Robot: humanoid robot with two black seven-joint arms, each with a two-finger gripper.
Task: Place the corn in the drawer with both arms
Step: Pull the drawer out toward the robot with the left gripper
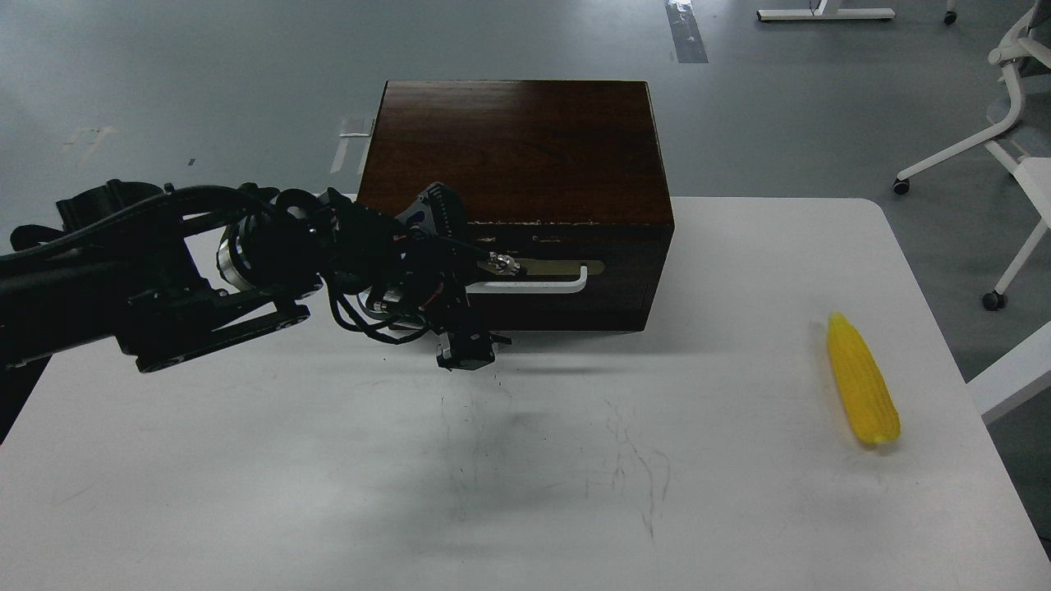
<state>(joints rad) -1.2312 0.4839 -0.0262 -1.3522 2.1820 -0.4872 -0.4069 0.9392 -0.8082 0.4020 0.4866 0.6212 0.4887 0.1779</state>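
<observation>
Reaching left tool (pixel 480 308) at closed drawer (pixel 566 283) handle (pixel 534 286), grip state unclear; corn (pixel 862 392) well apart

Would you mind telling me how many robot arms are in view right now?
1. Only the left arm shows, coming in from the left, its gripper at the drawer's white handle. The right arm is out of frame.

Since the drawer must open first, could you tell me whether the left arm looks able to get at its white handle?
Probably yes: the left gripper is already at the white handle's left end, with nothing between them.
</observation>
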